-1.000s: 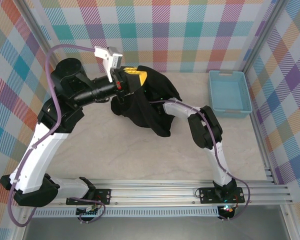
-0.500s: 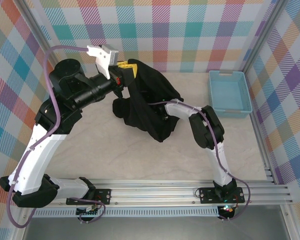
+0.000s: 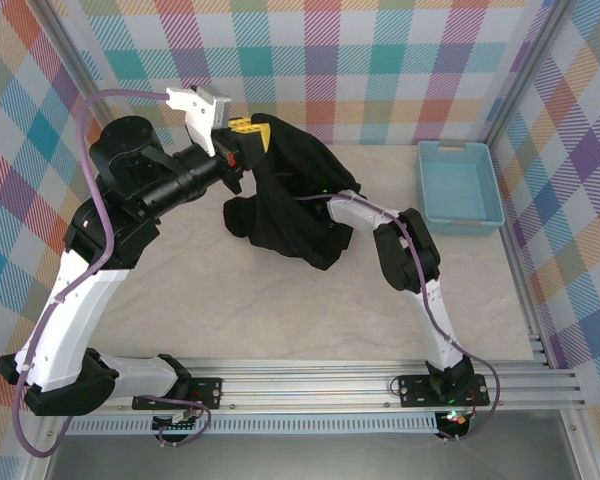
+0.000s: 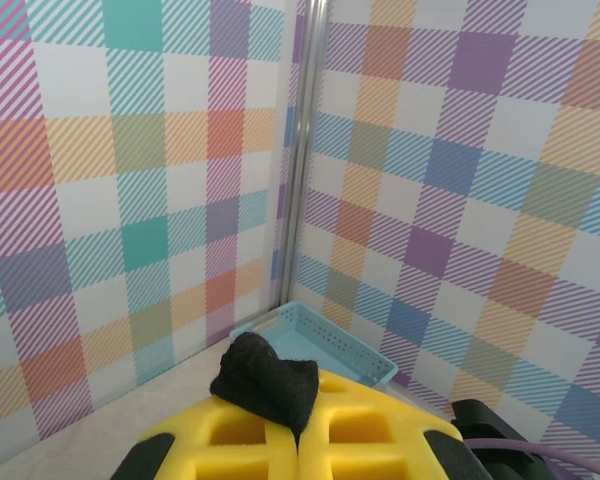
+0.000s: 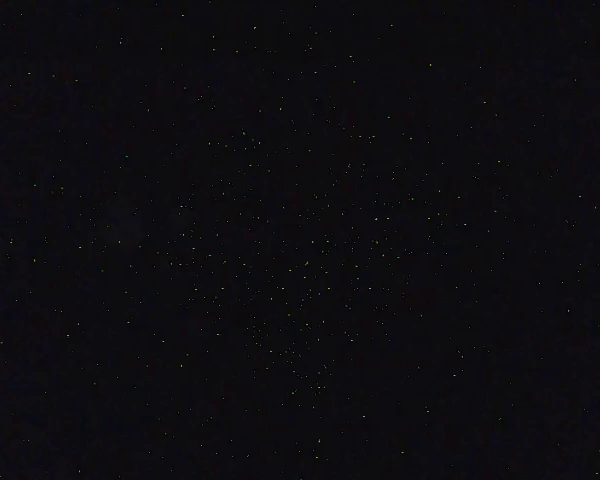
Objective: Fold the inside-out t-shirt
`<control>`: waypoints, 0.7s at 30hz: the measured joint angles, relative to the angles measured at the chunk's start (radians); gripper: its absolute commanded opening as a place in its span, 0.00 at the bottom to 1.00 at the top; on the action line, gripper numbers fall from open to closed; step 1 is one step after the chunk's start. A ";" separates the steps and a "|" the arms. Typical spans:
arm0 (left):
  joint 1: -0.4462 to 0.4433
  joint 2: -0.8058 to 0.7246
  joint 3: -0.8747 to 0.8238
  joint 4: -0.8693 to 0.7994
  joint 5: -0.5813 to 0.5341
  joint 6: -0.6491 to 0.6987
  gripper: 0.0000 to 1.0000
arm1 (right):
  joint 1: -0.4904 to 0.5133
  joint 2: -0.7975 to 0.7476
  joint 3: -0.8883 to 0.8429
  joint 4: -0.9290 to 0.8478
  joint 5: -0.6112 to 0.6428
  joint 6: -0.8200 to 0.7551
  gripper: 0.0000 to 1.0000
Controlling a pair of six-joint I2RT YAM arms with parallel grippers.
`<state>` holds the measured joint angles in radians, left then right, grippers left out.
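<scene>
The left gripper (image 3: pixel 248 130) is clenched on a bunched fold of the black t-shirt (image 3: pixel 292 205) and holds it up near the back wall, with its yellow fingers (image 4: pixel 230 445) pressed together around the cloth. The rest drapes onto the table (image 3: pixel 230 300), left of the light-blue basket (image 3: pixel 460 190). The right arm (image 3: pixel 408 255) reaches beneath the cloth, which covers the right gripper — whether its jaws are parted or closed cannot be told

bright even light, soft shadows; right wrist view black, grainy
</scene>
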<state>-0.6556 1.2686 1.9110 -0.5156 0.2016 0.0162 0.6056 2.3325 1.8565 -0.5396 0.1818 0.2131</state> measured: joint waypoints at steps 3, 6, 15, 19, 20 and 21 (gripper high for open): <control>0.002 0.001 0.009 -0.008 0.018 0.000 0.00 | -0.003 0.000 0.000 0.041 -0.037 -0.003 0.83; 0.004 0.004 0.018 -0.008 0.029 -0.001 0.00 | -0.003 0.001 0.011 0.073 -0.060 -0.010 0.83; 0.005 0.010 0.044 -0.009 0.045 0.000 0.00 | -0.004 0.063 0.153 0.092 -0.059 -0.078 0.78; 0.014 0.011 0.044 -0.014 0.011 0.000 0.00 | -0.004 0.087 0.151 0.027 -0.044 -0.107 0.68; 0.017 0.011 0.043 -0.016 -0.002 0.000 0.00 | -0.004 0.090 0.149 0.010 -0.043 -0.109 0.65; 0.018 0.011 0.043 -0.018 -0.020 0.000 0.00 | -0.004 0.091 0.147 -0.012 -0.041 -0.115 0.60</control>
<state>-0.6373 1.2797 1.9545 -0.5331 0.1818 0.0162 0.6014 2.4233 2.0033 -0.5514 0.1410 0.0982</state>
